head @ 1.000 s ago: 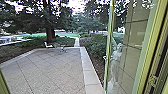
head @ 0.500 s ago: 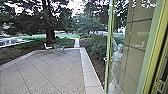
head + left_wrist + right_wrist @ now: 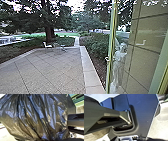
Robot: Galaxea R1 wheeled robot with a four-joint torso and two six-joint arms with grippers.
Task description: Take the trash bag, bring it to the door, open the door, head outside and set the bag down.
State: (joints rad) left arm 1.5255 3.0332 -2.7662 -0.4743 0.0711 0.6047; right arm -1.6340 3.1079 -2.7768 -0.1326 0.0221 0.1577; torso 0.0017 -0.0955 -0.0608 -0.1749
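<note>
In the head view, a patio of square grey pavers [image 3: 50, 67] spreads ahead of both end effectors, with a pale stone border [image 3: 87, 67] along its right side. At its far end, well apart from the end effectors, stand a white chair [image 3: 47, 45] and a small table, near a thick dark tree trunk [image 3: 48, 33]. Ahead and to the right is a glass panel with a yellow-green upright frame [image 3: 112, 50]; a pale, blurred figure [image 3: 118, 62] shows in the glass. White marks [image 3: 155, 3] high on it are too blurred to read.

In the left wrist view, the shiny black plastic trash bag [image 3: 37, 117] bulges close to the left end effector, its folds gathered together. I cannot tell whether that end effector is clenched on it.

In the right wrist view, pale ground [image 3: 157, 126] lies below the right end effector, whose state I cannot tell.
</note>
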